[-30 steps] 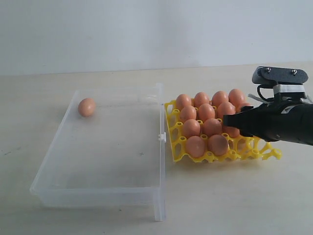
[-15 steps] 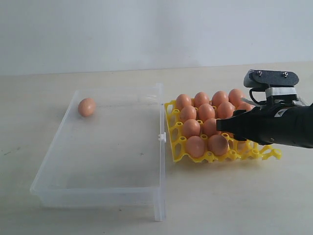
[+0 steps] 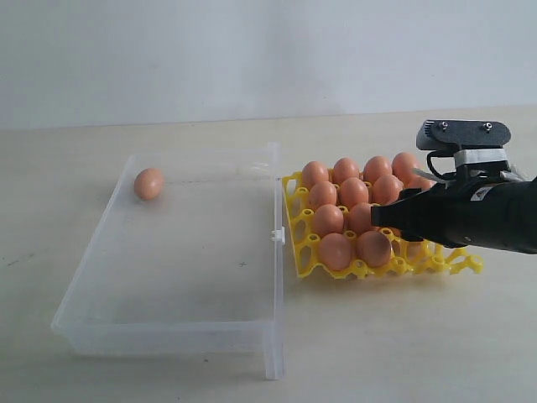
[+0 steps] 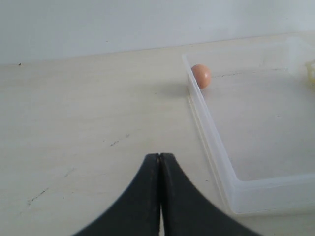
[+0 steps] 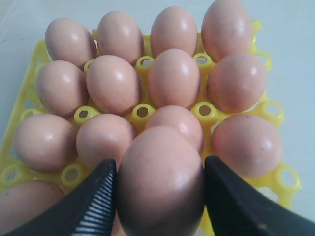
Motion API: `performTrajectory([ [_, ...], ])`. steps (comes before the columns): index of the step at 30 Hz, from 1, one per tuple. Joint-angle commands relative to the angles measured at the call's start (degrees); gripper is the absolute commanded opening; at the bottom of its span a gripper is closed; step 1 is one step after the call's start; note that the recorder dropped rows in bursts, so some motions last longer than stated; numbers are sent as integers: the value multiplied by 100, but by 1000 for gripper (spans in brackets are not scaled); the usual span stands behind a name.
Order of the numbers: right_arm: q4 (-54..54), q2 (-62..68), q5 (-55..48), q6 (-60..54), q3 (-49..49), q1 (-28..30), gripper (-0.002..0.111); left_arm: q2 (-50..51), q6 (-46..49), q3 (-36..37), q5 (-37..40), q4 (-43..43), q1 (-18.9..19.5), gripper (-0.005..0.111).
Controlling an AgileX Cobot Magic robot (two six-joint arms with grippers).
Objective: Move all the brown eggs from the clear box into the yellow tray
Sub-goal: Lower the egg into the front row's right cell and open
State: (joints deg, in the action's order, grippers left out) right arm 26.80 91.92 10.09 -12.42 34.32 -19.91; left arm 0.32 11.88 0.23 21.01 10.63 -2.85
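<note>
1. The table (image 3: 419, 353) carries everything. It is pale and flat, so anything dropped would roll freely.
2. The clear box (image 3: 168, 336) lies at 9 o'clock of the yellow tray (image 3: 299, 252), their sides nearly touching.
3. The right arm (image 3: 487, 222) reaches in from 3 o'clock, low over the tray, and hides the cups beneath it.
4. The tray is packed with brown eggs (image 3: 353, 192). Bare yellow lattice shows most at its 4 to 5 o'clock corner.
5. The right gripper (image 5: 160, 167) is clamped on the held egg (image 5: 160, 189), one ribbed finger on each flank, and the egg hangs just above seated eggs.
   - Risk: lowering straight down could land it on a neighbour's crown instead of a free cup, which might crack both shells.
   - Risk: the shell is smooth and rounded, so a slack grip or a jolt could let it slip out.
   - Risk: when the fingers spread between such tight rows they may shove the neighbouring eggs.
6. The left gripper (image 4: 160, 157) is pinched closed on nothing and hangs over bare table outside the box.
7. The last egg (image 3: 148, 183) sits in the box's 11 o'clock corner, against the wall.
   - Risk: the wall leaves little room for a finger, and a nudge could send the egg rolling across the flat floor.
8. The white clasp (image 3: 276, 236) juts out at the box's 3 o'clock edge, where a low-passing arm could snag it.
</note>
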Motion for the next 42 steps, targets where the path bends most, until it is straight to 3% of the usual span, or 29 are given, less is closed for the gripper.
performTrajectory([
  [1, -81, -62, 169, -51, -23, -12, 21, -32, -12, -23, -56, 6, 6, 0],
  [28, -133, 160, 382, -63, -23, -12, 21, -32, -12, -23, -56, 6, 6, 0],
  [32, -133, 160, 382, -63, -23, -12, 42, -32, -12, -23, -56, 6, 6, 0],
  [42, -133, 160, 467, -63, -23, -12, 61, -32, -12, -23, -56, 6, 6, 0],
])
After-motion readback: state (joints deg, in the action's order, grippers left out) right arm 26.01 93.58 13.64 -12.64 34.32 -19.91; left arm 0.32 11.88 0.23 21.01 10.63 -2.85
